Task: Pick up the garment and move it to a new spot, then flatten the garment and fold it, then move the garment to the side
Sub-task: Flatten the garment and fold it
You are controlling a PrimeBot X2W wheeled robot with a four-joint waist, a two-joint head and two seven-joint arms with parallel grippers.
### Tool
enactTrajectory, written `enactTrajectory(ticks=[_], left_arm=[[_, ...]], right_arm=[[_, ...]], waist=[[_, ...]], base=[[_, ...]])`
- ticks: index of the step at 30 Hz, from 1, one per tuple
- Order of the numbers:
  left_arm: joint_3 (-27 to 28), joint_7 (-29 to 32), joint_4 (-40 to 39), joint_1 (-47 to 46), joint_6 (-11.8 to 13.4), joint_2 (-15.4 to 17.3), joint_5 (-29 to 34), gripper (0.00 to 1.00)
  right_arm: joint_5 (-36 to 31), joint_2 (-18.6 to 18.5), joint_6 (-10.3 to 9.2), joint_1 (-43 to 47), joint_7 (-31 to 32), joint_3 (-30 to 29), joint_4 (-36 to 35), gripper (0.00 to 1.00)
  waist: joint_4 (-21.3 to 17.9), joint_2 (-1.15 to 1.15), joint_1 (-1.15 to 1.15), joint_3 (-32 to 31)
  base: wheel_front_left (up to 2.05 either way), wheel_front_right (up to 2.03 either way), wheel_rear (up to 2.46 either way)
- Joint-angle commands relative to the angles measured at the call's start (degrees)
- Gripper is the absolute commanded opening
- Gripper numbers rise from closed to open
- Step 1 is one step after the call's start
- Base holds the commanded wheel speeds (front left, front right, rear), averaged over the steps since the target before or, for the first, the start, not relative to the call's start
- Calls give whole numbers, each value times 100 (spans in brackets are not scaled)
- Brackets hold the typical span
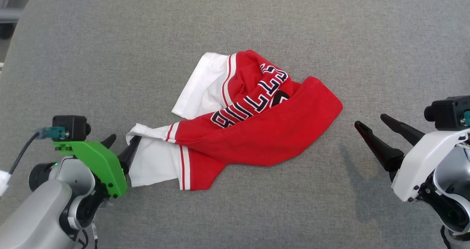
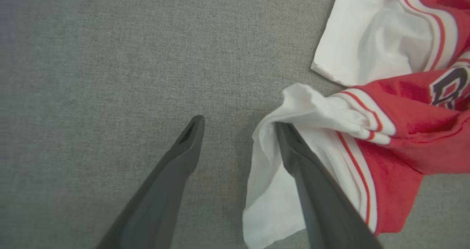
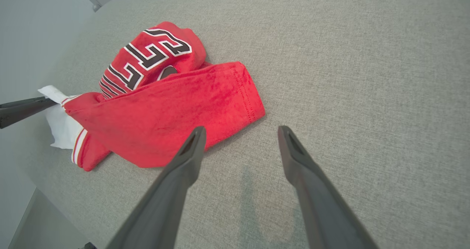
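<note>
Crumpled red and white garment (image 1: 264, 135) in a heap near the middle of the grey table (image 1: 110, 39), lettering (image 1: 253, 102) twisted into the folds, red hem (image 1: 330, 105) turned toward the right, white sleeves trailing left. Not yet lifted, so judged to be the very start, with the first pick pending.

Wide-spread left gripper (image 1: 125, 139) low at the nearer white sleeve (image 1: 154, 164), one finger on bare table, the other with its tip tucked under the sleeve's bunched edge in the left wrist view; nothing clamped. Probably set there to straddle that loose edge and pinch it on closing, as the easiest hold on a heap. Amount of cloth actually between the fingers hard to tell.

Equally wide and empty right gripper (image 1: 369, 119) hanging apart from the hem, fingers aimed toward it, seemingly ready for the opposite end.

Plenty of bare table around the heap, most of it beyond and to the right. Rounded table corner at the far left; near edge in the right wrist view not far from the heap's near side. Safest carry, then, forward or sideways, away from that edge
</note>
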Motion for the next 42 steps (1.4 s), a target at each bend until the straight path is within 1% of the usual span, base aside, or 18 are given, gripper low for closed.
enactTrajectory(ticks=[1, 4, 7, 10, 13, 17, 19, 20, 21, 23, 24, 25, 31, 33, 35, 37, 39, 42], left_arm=[[63, -67, -70, 149, 74, 60, -95, 100], [277, -279, -402, 581, 282, 140, -299, 100], [378, -413, -736, 1014, 391, 147, -538, 100], [382, -442, -857, 1240, 474, 118, -609, 100], [365, -453, -800, 1295, 477, -15, -696, 100], [284, -403, -501, 1168, 504, -122, -639, 100], [191, -307, -366, 1166, 433, -228, -675, 100], [169, -284, -322, 1174, 398, -290, -720, 91], [127, -257, -271, 1177, 362, -320, -725, 66], [52, -214, -181, 1186, 311, -380, -732, 22], [-1, -183, -154, 1190, 277, -398, -706, 5], [-49, -137, -146, 1204, 237, -428, -705, 0], [-173, -6, -268, 1216, 80, -455, -727, 0], [-192, 6, -354, 1181, 21, -471, -736, 0], [-192, 8, -457, 1116, -74, -511, -758, 0], [-175, -34, -564, 996, -102, -512, -682, 0], [-135, -121, -640, 904, -40, -502, -592, 0], [-90, -223, -834, 814, 27, -478, -457, 0]], right_arm=[[-3, 12, 2, 56, -42, 6, 17, 100], [9, 19, 2, 84, -86, 31, 50, 100], [27, 1, 2, 142, -122, 9, 51, 100], [35, -24, 2, 136, -98, -2, 38, 100], [7, -53, 2, 54, -50, 33, 20, 100], [-34, -106, 2, -59, 12, 79, -13, 100], [-44, -127, 2, -97, 36, 88, -30, 100], [-46, -132, 2, -98, 43, 87, -40, 100], [-49, -143, 2, -97, 70, 86, -48, 100], [-49, -162, 2, -101, 90, 64, -78, 100], [-54, -169, 2, -103, 115, 37, -84, 100], [-74, -181, 2, -109, 120, 3, -91, 100], [-81, -184, 2, -174, 175, -109, -103, 100], [-136, -237, 2, -250, 166, -70, -79, 100], [-313, -418, 2, -379, 146, 84, 4, 100], [-565, -704, 2, -643, 84, 307, 176, 100], [-906, -1071, 2, -988, 31, 630, 484, 100], [-948, -1219, 2, -1613, 3, 1003, 1132, 100]], waist=[[1, 0, 0, -16], [5, 0, 0, -49], [33, 0, 0, -47], [70, 0, 0, -21], [100, 0, 0, 0], [106, 0, 0, 42], [97, 0, 0, 56], [94, 0, 0, 62], [90, 0, 0, 65], [84, 0, 0, 75], [83, 0, 0, 81], [85, 0, 0, 90], [142, 0, 0, 118], [183, 0, 0, 142], [243, 0, 0, 192], [332, 0, 0, 275], [435, 0, 0, 339], [602, 0, 0, 427]], base=[[0, 0, 0], [0, 0, 0], [0, 0, 0], [0, 0, 0], [0, 0, 0], [0, 0, 0], [0, 0, 0], [0, 0, 0], [0, 0, 0], [0, 0, 0], [0, 0, 0], [0, 0, 0], [0, 0, 0], [0, 0, 0], [0, 0, 0], [0, 0, 0], [0, 0, 0], [0, 0, 0]])
